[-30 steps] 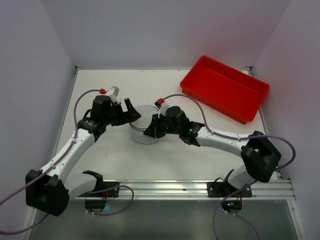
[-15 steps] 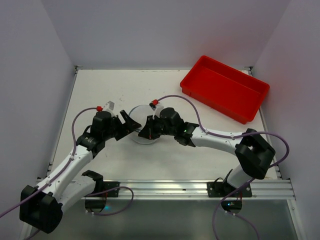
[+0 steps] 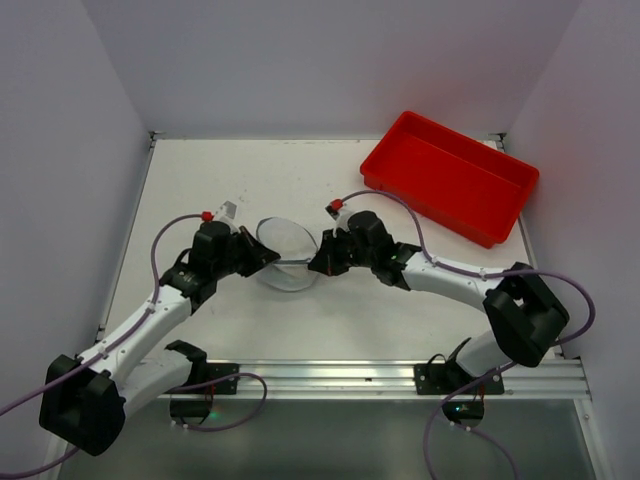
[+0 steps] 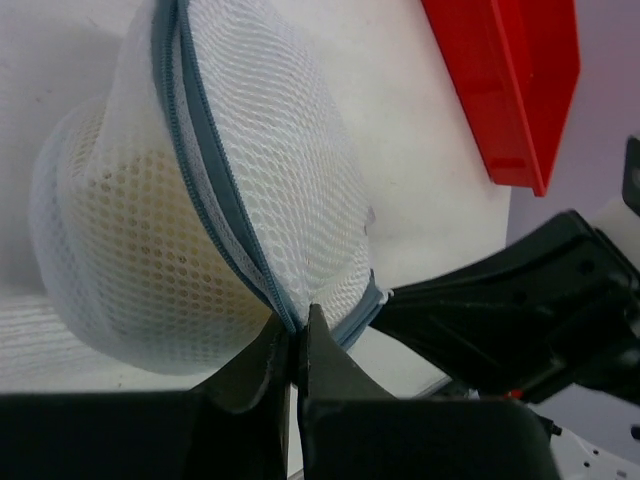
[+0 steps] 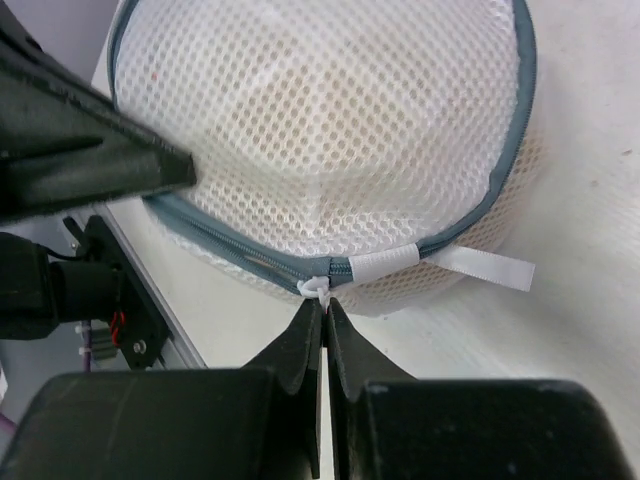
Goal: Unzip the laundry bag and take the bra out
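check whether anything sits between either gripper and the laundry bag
Nothing visible does. The left gripper is shut on the laundry bag at its rim, and the right gripper is shut on the white pull tab of the zipper.

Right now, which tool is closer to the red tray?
Right. The right tool pinches the laundry bag on the side nearer the red tray. The left tool pinches the opposite side, so the bag lies between it and the tray.
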Controlling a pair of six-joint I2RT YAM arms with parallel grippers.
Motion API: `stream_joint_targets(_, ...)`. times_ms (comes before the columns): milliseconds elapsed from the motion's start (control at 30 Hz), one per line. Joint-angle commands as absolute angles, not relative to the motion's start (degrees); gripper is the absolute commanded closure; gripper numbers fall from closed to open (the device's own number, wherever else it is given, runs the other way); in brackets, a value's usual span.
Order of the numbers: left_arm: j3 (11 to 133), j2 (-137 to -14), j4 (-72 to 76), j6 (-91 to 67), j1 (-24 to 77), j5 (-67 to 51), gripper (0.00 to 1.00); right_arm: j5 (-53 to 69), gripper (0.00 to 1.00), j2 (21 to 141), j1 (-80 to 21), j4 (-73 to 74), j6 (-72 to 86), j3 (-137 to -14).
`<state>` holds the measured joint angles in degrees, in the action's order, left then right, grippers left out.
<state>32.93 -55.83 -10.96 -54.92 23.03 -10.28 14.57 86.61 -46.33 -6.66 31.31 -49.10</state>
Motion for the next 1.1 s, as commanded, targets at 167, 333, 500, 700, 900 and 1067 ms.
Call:
stream_joint_targets(167, 27.6, -53.5, -6.9, -52.9, 22.7, -14.4, 0.97, 17.9, 1.0, 83.1, -38.1, -1.6, 25.9, -47.5)
stream_joint_targets(333, 25.5, -49.0, -5.5, -51.8, 25.6, -14.3, 0.21, 17.6, 0.66, 78.0, -38.1, 3.3, 24.3, -48.5)
stream_joint_targets(500, 32.9, -45.5, -17.8, -46.7, 25.5, -7.5, 0.0, 13.3, 0.25, 70.3, -39.0, 9.7, 21.7, -49.7)
stream_joint_targets(700, 40.6, -44.4, -29.2, -42.9, 24.4, 3.0, 0.0, 4.0, 0.07, 67.5, -45.3, 15.9, 17.2, -56.8)
stream_joint_targets(900, 41.0, -44.7, -30.1, -40.5, 19.3, 6.5, 0.0, -6.9, 0.01, 77.7, -56.2, 17.6, 10.4, -68.2)
stream_joint_targets(1067, 39.0, -46.4, -27.5, -37.6, 11.3, 9.2, 0.01, -11.3, 0.09, 86.1, -62.3, 14.8, 4.8, -75.7)
